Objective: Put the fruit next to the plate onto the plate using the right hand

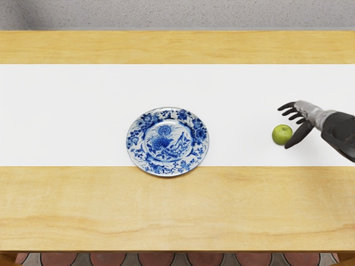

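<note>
Small round green apple near the wooden table's right edge, well right of the blue-and-white patterned plate. Just right of it, dark right hand, fingers spread, empty.

Right arm (behind the robot hand) cut off at right edge.

We see bare white runner between green apple and plate, well apart, so that lane is open. Right robot hand crowds the apple's right side. Worktop in front lies open too.
</note>
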### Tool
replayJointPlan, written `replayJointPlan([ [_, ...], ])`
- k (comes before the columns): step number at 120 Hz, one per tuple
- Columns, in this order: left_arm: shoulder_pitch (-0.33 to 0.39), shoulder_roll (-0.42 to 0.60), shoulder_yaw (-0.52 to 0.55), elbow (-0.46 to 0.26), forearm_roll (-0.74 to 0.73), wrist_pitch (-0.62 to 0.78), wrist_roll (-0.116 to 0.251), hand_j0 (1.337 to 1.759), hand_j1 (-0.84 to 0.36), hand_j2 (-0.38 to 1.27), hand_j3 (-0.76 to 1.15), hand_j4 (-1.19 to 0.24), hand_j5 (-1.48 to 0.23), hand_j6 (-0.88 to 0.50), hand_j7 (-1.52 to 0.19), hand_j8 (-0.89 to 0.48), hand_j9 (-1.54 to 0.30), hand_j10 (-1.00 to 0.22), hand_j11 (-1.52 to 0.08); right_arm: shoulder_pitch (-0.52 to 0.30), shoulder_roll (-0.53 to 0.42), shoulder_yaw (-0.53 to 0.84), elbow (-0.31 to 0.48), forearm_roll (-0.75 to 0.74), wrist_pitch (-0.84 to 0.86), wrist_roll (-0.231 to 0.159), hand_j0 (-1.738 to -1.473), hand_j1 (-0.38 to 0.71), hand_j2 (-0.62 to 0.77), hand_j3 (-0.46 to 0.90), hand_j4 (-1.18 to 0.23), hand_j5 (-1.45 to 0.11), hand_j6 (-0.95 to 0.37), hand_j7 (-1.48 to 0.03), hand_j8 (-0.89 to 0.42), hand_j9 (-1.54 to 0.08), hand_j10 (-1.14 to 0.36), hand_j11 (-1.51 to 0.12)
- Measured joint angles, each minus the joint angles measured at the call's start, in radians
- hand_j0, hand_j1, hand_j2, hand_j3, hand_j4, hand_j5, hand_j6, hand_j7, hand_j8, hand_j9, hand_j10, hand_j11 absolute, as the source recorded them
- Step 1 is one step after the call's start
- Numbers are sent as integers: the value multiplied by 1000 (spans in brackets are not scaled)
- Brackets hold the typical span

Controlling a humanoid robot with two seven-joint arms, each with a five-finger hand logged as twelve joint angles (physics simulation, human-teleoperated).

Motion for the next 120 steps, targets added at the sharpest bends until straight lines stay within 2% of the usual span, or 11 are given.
replayJointPlan([
  [48,0,0,0,0,0,0,0,1658,341,2,0,-7,-9,-7,-9,-7,-9,-7,-9,11,0,5,21,-5,41,0,-1658,167,-84,0,-432,-561,-433,-561,-432,-561,-432,-561],
  [98,0,0,0,0,0,0,0,1658,341,1,0,-7,-9,-7,-9,-7,-9,-7,-9,8,9,6,20,-8,44,-4,-1656,272,-23,0,-522,-606,-503,-640,-415,-645,-495,-642],
  [120,0,0,0,0,0,0,0,1658,341,1,0,-7,-9,-7,-9,-7,-9,-7,-9,8,9,5,20,-9,44,-4,-1656,293,59,0,-545,-615,-521,-659,-394,-674,-490,-674],
])
